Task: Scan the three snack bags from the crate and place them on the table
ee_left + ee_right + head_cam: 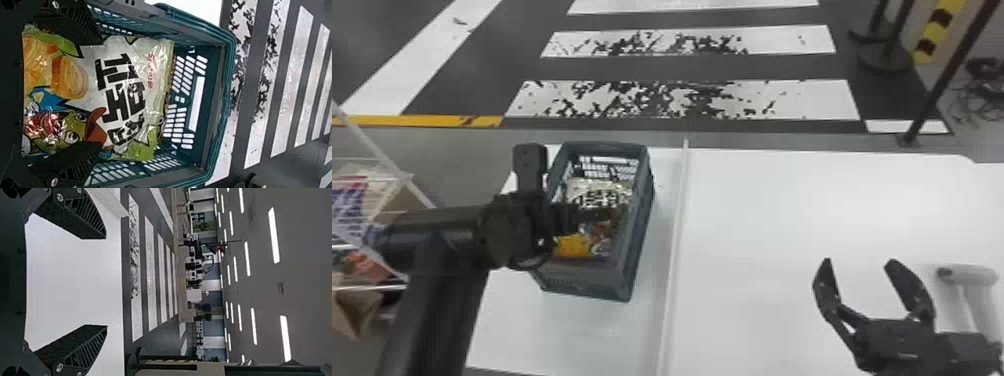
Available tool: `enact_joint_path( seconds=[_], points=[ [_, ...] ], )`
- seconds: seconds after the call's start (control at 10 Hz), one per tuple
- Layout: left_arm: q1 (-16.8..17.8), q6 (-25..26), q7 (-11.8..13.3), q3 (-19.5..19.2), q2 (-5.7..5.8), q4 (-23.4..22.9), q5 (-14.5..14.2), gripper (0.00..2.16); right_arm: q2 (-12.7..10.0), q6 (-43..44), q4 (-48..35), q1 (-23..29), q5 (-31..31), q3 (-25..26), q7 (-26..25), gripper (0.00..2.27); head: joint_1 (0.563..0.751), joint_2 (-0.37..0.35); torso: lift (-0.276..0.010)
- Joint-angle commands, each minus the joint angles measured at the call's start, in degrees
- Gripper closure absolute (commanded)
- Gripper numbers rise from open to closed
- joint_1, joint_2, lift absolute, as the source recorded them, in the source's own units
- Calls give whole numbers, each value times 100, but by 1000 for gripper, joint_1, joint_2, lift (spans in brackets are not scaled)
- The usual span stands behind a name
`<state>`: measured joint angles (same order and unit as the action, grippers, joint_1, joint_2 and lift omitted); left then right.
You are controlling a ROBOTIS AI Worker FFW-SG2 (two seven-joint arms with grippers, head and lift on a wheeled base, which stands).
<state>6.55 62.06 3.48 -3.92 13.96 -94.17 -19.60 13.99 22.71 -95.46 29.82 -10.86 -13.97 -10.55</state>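
Has the left gripper [564, 218] down in a dark blue-green rectangular plastic crate [584, 282] with slotted walls. Holds its jaws released, spread to either side of a glossy white-and-green snack bag [129, 90] bearing bold black lettering and a green cartoon figure. Has that bag lying inside the crate; cannot tell the number of bags beneath. Has the crate standing on the smooth white bench [782, 210], left of a thin, raised white strip [677, 225]. Holds the right gripper [858, 261] over the bench's right part, with empty jaws parted wide, near a pale rounded device [969, 276] with a dark end.
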Motion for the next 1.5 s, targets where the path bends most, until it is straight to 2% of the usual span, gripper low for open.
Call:
enact_joint_path(
  seconds=[0.0, 0.1, 0.2, 0.3, 0.4, 0.6, 0.7, 0.8, 0.9, 1.1, 1.4],
  points=[
    [101, 119, 74, 23, -16, 206, 0, 252, 51, 18, -34, 24, -39, 8, 0, 124, 695, 119, -37],
    [101, 119, 65, 67, -33, 285, 26, 650, 60, 35, -43, 24, -56, 8, 0, 124, 695, 114, -37],
    [84, 101, -75, 93, -77, 258, 18, 1484, 60, 70, -34, 7, -56, 0, 0, 124, 695, 109, -37],
    [4, 13, -198, 93, -104, 135, 18, 1791, 60, 123, -34, 7, -65, 0, 0, 124, 695, 109, -37],
    [-75, -128, -260, 93, -104, 4, 18, 1872, 60, 176, -34, 24, -118, 8, -9, 124, 695, 109, -37],
    [-277, -374, -462, 84, -156, -269, 18, 1878, 60, 387, -34, 103, -127, 44, -9, 124, 695, 106, -37],
    [-488, -901, -664, 120, -183, -427, 18, 1878, 60, 475, -34, 147, -127, 61, -9, 124, 695, 105, -37],
    [-646, -1376, -761, 128, -192, -471, 18, 1878, 60, 545, -34, 174, -127, 70, -9, 124, 695, 105, -37],
    [-725, -1604, -761, 172, -200, -489, 26, 1878, 60, 668, -34, 226, -127, 105, -9, 127, 695, 104, -37],
    [-901, -1833, -849, 251, -200, -664, 79, 1878, 60, 861, -34, 297, -127, 193, -9, 127, 695, 94, -37],
    [-980, -1833, -937, 357, -209, -823, 123, 1875, 60, 1160, -43, 402, -135, 254, -9, 127, 695, 67, -37]
  ],
)
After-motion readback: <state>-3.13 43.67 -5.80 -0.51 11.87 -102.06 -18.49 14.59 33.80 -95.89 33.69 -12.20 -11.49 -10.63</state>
